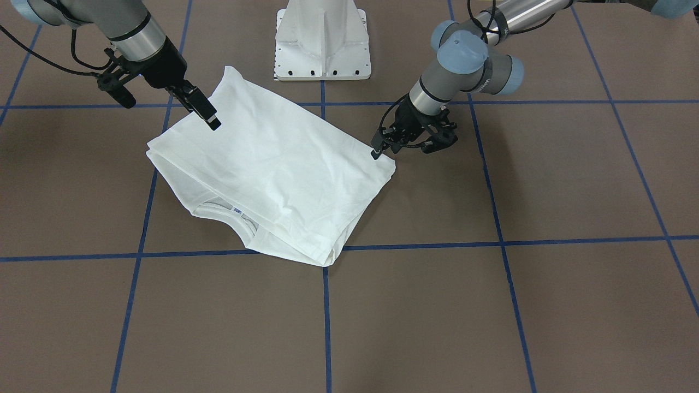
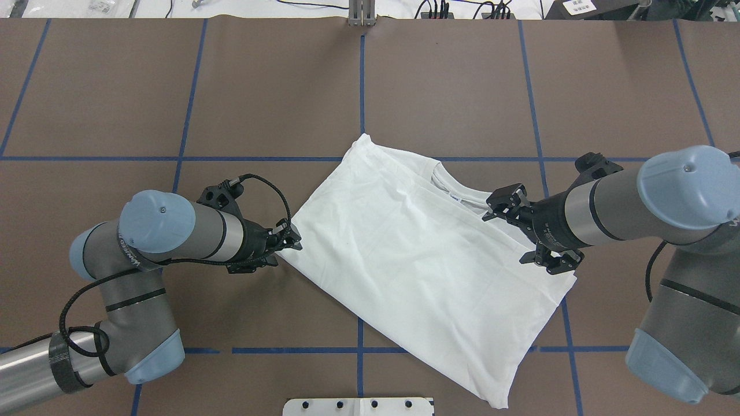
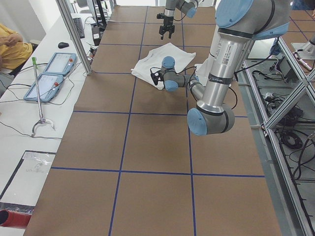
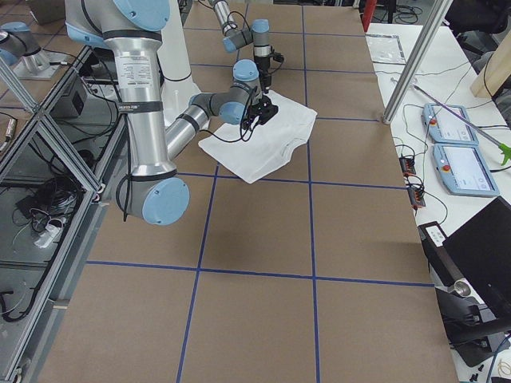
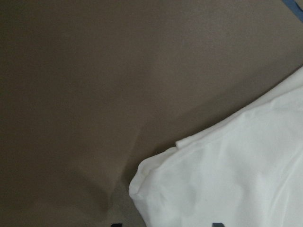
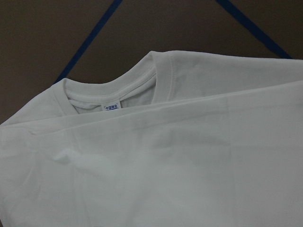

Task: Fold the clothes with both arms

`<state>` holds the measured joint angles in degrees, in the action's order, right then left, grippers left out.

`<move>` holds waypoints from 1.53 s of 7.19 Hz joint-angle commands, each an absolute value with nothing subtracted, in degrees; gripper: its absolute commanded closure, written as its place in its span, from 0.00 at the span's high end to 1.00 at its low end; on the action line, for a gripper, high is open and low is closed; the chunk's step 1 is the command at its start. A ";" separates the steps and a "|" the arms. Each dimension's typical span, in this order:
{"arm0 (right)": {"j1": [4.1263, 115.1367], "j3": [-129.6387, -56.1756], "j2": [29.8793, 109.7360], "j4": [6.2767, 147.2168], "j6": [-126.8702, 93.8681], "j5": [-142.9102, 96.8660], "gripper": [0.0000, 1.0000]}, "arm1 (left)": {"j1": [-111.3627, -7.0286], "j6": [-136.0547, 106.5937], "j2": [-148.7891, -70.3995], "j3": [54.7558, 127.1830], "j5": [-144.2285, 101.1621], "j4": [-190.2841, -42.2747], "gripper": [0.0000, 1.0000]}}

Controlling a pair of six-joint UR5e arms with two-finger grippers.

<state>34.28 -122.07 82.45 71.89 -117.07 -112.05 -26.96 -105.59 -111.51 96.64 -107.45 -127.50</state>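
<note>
The white T-shirt (image 1: 273, 169) lies folded on the brown table, plain side up, with no black text showing. Its ribbed collar (image 2: 457, 193) and small neck label (image 6: 112, 106) peek out from under the top layer. My left gripper (image 1: 377, 153) is low at one corner of the shirt (image 5: 156, 175), jaws open, with the fingertips on either side of that corner. It also shows in the overhead view (image 2: 291, 241). My right gripper (image 1: 214, 121) hangs a little above the opposite side of the shirt, near the collar (image 2: 498, 212). It looks open and holds nothing.
The white pedestal base (image 1: 322, 43) stands just behind the shirt. Blue tape lines (image 1: 325, 322) grid the table. In the left side view, two teach pendants (image 3: 49, 73) and a seated person (image 3: 10, 46) are beyond the table's far long edge.
</note>
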 commanded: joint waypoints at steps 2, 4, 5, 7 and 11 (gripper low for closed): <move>34.28 -122.08 82.44 71.89 -117.07 -111.97 1.00 | -26.98 -105.64 -111.80 96.06 -105.57 -127.18 0.06; 34.28 -121.82 82.35 71.89 -117.07 -111.97 1.00 | -27.33 -105.47 -111.88 96.15 -104.95 -123.86 0.00; 34.28 -121.90 82.01 71.89 -117.07 -111.97 1.00 | -28.73 -102.60 -111.97 95.98 -103.46 -123.23 0.00; 34.37 -121.91 81.91 71.89 -117.07 -111.97 1.00 | -37.91 -93.27 -120.59 85.44 -102.39 -123.75 0.00; 34.02 -119.11 78.15 71.54 -117.16 -111.36 1.00 | -46.32 -93.25 -139.48 57.14 -102.48 -136.74 0.56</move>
